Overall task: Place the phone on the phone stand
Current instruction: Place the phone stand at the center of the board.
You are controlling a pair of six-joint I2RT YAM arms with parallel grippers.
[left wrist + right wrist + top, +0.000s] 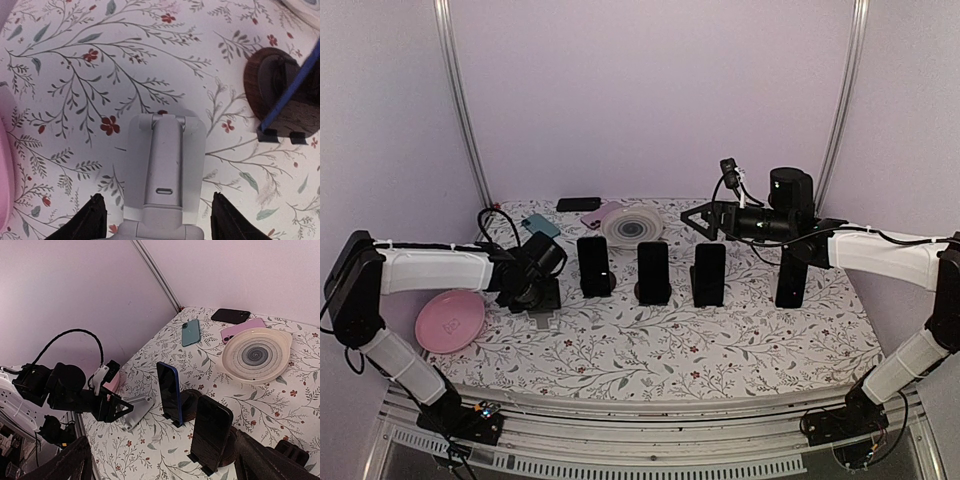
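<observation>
Plate (450, 320) in pink lies flat on the floral table (650, 360) at the near left, beside the left forearm. Just beyond it, the left gripper (159, 202) points down over a grey phone stand (165, 160). Its jaws are partly spread, with one finger (95, 220) on each side of the stand's base. In the left wrist view a strip of cloth shows between each finger and the stand, so no contact is visible. The stand's cradle is unoccupied.

To the right, across mid-table, three phones stand upright in a row, each on its own holder. The blue-edged phone (170, 392) rests in a wooden round stand (282, 95). The second phone (210, 432) and the third phone (709, 273) follow in line. A further dark upright item (790, 282) stands below the right arm; its detail cannot be told.

The right gripper (703, 219) hangs raised above the table behind the third phone. Its jaws are at full spread, with nothing between them.

At the far left edge, near the back wall, three phones lie flat on the cloth:
- the teal phone (191, 332), nearest the left wall;
- the black phone (230, 315), farthest back;
- the pink phone (240, 330), just beside a spiral-patterned dish (257, 354), whose rim hides part of it.
</observation>
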